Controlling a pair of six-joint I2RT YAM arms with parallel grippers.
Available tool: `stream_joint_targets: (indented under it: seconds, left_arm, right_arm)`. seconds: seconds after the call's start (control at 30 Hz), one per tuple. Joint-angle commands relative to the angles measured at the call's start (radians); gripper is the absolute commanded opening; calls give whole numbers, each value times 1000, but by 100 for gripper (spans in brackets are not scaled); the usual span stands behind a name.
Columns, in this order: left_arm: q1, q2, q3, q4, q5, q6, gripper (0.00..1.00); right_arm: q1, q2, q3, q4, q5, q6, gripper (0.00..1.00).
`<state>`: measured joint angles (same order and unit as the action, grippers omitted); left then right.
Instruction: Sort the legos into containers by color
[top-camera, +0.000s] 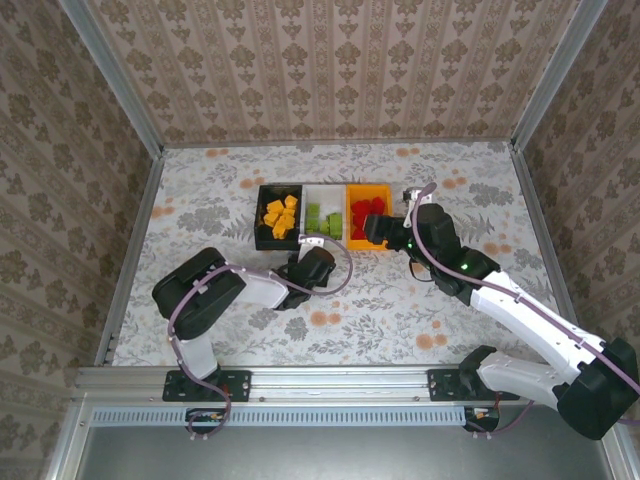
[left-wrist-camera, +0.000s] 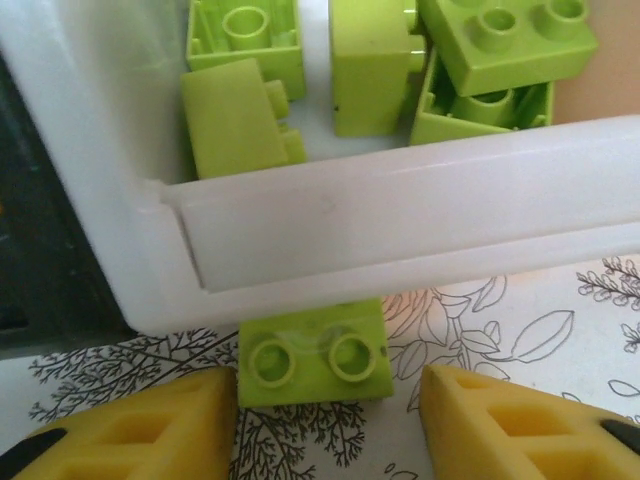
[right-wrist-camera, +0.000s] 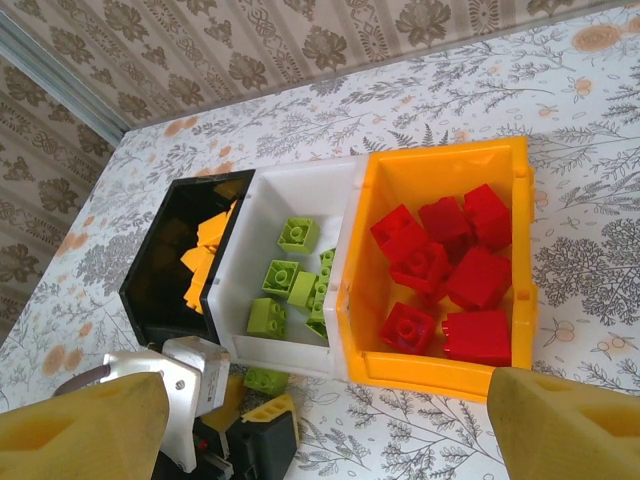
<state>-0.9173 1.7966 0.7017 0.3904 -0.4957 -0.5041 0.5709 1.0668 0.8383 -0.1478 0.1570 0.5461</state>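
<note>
Left tool (left-wrist-camera: 328, 425): it is hanging low over the worktop (left-wrist-camera: 520, 320) with its jaws standing apart and nothing gripped yet; one yellow finger is sitting on each side of the green brick (left-wrist-camera: 312, 352).
Green brick: it is lying studs-up on the worktop, right at the foot of the white bin (left-wrist-camera: 400, 215). The near wall is looming over its far edge, and I cannot tell whether the two are touching.
Handling: it is looking like light, rigid, smooth plastic, likely slippery on its flat faces. A squeeze across the two plain side walls, low and square, is seeming the safest hold.
In the way: the bin's overhanging rim is crowding the far side, so a lift probably needs to come back toward the arm before rising over the wall.
White bin contents: green legos (left-wrist-camera: 370, 70) are lying jumbled inside, leaving room.
Neighbours: the black bin (right-wrist-camera: 175, 265) is holding orange-yellow legos (top-camera: 280, 215), and the orange bin (right-wrist-camera: 440, 375) is holding red legos (right-wrist-camera: 450, 270).
Right tool (right-wrist-camera: 325, 430): it is hovering just off the orange bin, jaws spread wide and carrying nothing.
</note>
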Motion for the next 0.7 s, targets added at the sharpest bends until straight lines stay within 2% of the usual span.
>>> stream_joint_targets:
  seconds: [0.0,0.2,0.4,0.67]
  left_arm:
    - [17,28,-39,23,0,21,45]
    - [-19,-20,-45,-27,26,11,38]
    - [-75,-186,-77,-161,69,-42,37]
    - [-56,-343,97,-599,236,-102,36]
  right_arm:
    - [-6,-19,3,-25,2,-9,84]
    - [-9,-17,-4,-20,1,-3,84]
    - [-14,-21,-10,-24,-1,-1,84]
    - [-23,-30,-25,-17,-8,5,85]
